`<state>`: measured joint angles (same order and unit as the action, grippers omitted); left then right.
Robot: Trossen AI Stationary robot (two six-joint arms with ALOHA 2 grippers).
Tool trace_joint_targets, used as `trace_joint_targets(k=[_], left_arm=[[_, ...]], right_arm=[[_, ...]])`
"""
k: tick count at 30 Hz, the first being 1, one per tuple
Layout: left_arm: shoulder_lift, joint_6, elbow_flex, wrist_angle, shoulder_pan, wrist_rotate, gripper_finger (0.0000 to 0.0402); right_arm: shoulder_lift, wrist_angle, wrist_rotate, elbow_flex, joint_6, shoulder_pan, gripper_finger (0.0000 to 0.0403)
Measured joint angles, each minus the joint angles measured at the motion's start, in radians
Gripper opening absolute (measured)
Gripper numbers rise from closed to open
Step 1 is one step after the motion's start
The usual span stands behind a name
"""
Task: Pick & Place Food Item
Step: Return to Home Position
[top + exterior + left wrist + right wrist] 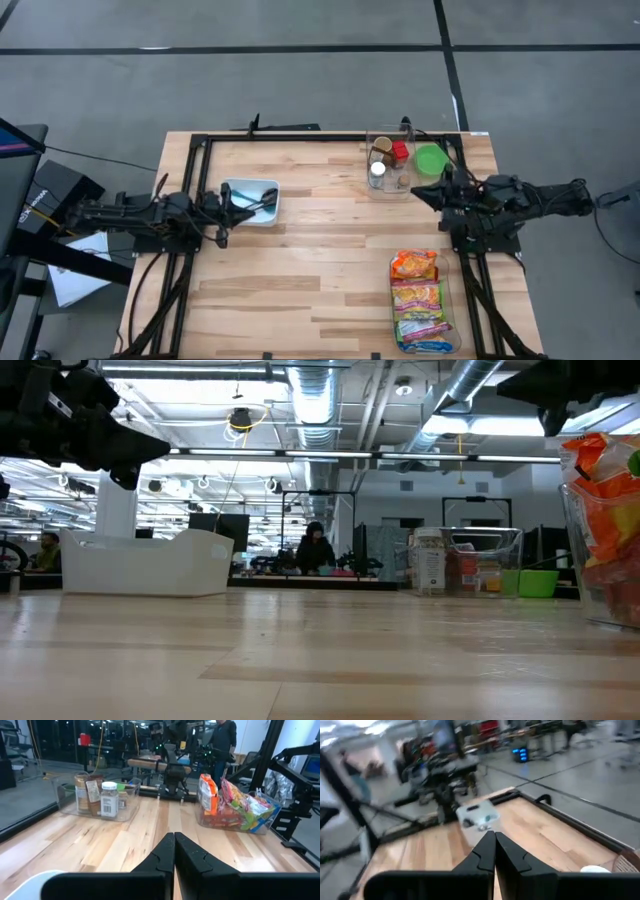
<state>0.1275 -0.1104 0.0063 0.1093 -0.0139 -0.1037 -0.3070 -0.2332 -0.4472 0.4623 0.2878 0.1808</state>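
The left fingers [161, 856] are pressing together on nothing, hanging by the white bin [268, 220]. The right fingers [482, 854], likewise closed and empty, are hovering beside the top transparent bin [390, 194], where the brown spice bottle [382, 148] is standing. It is likely light, rigid and slick, so pinching mid-body looks best.

Counter [320, 260]: pale wood planks, smooth, slight sheen; black metal frame [300, 137] at far edge. White bin [228, 200], left edge: matt opaque plastic. Spice bin [390, 194] far-right corner, snack bin [455, 300] near-right corner: clear glossy plastic. Snack packets [415, 295]: shiny film. Left tool [174, 836], right tool [495, 836]: matt black.
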Motion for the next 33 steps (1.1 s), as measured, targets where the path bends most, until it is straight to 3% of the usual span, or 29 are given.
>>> trace_joint_targets(k=[7,11,17,24,29,33], left_arm=[[0.039,0.0,0.0,0.003,0.0,0.004,0.0005],[0.056,0.0,0.0,0.003,0.0,0.004,0.0005],[0.078,0.0,0.0,0.004,0.0,0.004,0.0003],[0.095,0.0,0.0,0.006,0.0,0.004,0.0002],[0.097,0.0,0.0,0.005,0.0,0.004,0.0002],[0.097,0.0,0.0,0.005,0.0,0.004,0.0002]], right_arm=[[0.141,0.147,0.387,-0.119,-0.101,-0.09,0.0],[0.282,0.186,0.494,-0.237,-0.081,-0.113,0.0],[0.295,0.301,0.562,-0.317,-0.08,-0.1,0.0],[0.303,0.301,0.564,-0.449,-0.062,-0.106,0.0],[0.303,0.265,0.539,-0.454,-0.029,-0.128,0.0],[0.299,0.252,0.422,-0.454,-0.054,-0.155,0.0]])
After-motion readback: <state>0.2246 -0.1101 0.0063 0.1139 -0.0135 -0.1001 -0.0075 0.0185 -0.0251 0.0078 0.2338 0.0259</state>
